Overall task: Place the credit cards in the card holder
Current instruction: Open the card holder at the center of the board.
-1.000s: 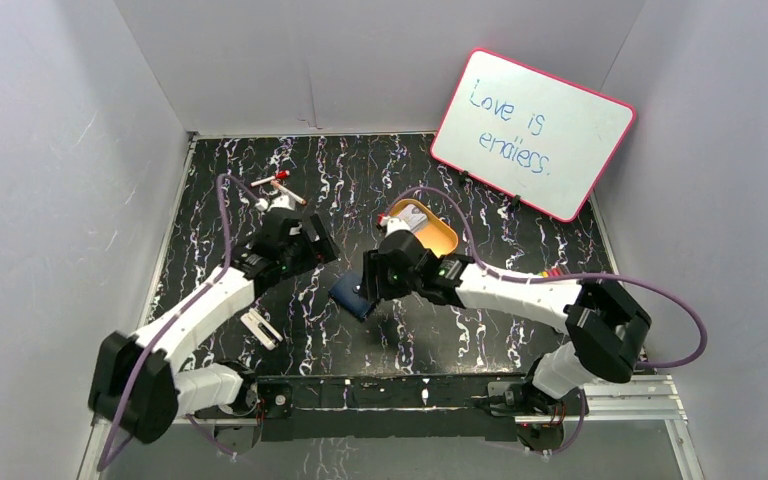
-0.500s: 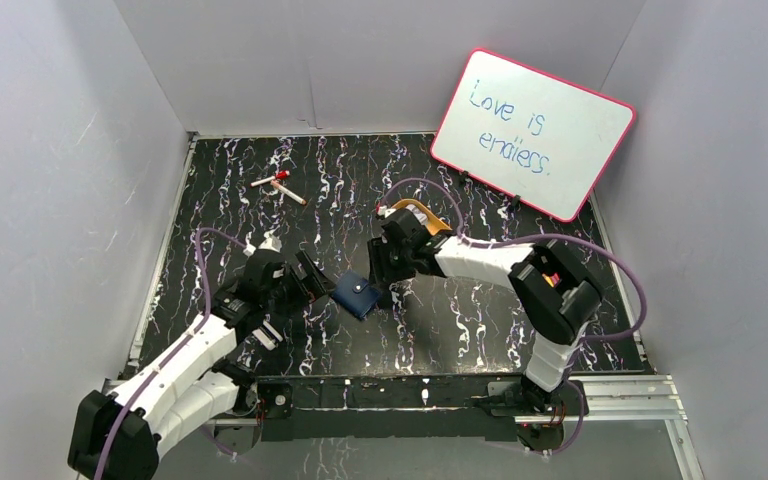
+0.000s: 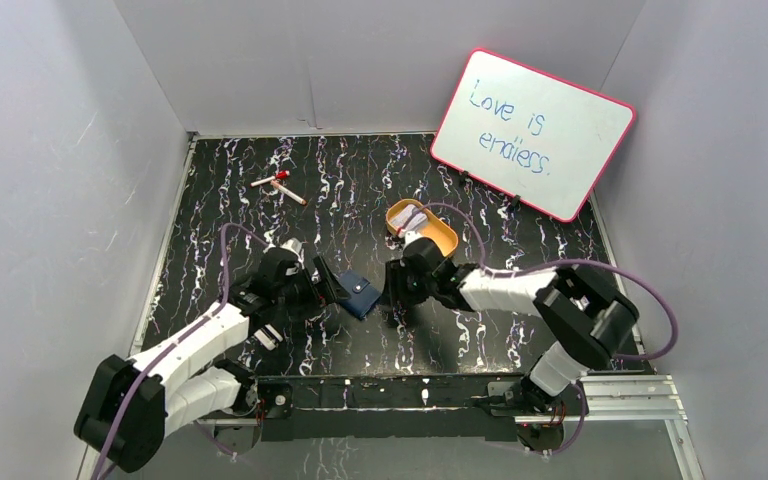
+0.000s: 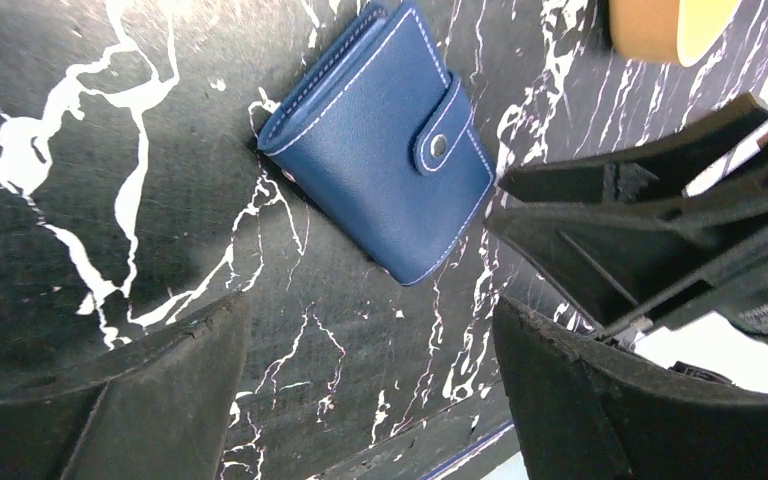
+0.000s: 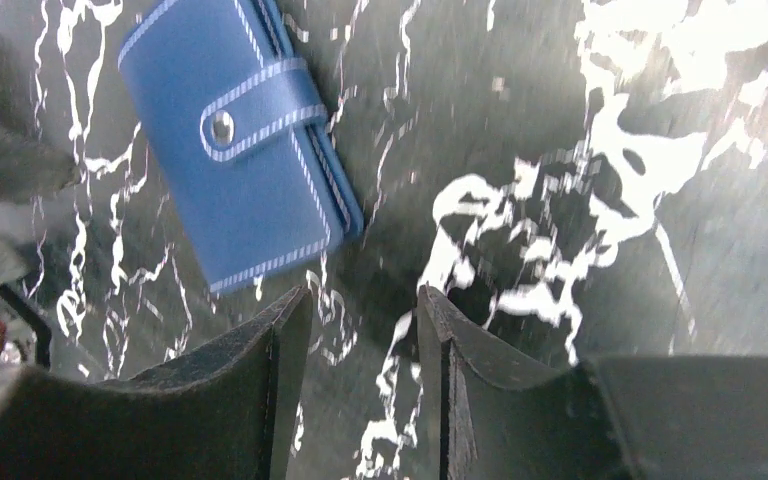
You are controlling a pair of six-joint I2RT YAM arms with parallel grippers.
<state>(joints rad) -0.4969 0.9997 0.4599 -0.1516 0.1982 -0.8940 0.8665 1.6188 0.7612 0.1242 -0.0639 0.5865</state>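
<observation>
The card holder (image 3: 360, 296) is a navy wallet lying snapped shut on the black marbled table; it also shows in the left wrist view (image 4: 380, 140) and the right wrist view (image 5: 230, 140). My left gripper (image 3: 332, 287) (image 4: 370, 310) is wide open and empty just left of it. My right gripper (image 3: 394, 291) (image 5: 360, 300) is slightly open and empty just right of it. Pale credit cards (image 3: 406, 214) lie in the orange tin (image 3: 430, 232). Another pale card (image 3: 264, 335) lies by my left forearm.
Two marker pens (image 3: 278, 185) lie at the back left. A pink-framed whiteboard (image 3: 532, 133) leans at the back right. White walls close in the table on three sides. The tin's edge shows in the left wrist view (image 4: 660, 25).
My left gripper has come back toward me until it is beside the card holder. My right gripper swung toward the tin, then came back to the holder's right side. The holder barely moved.
</observation>
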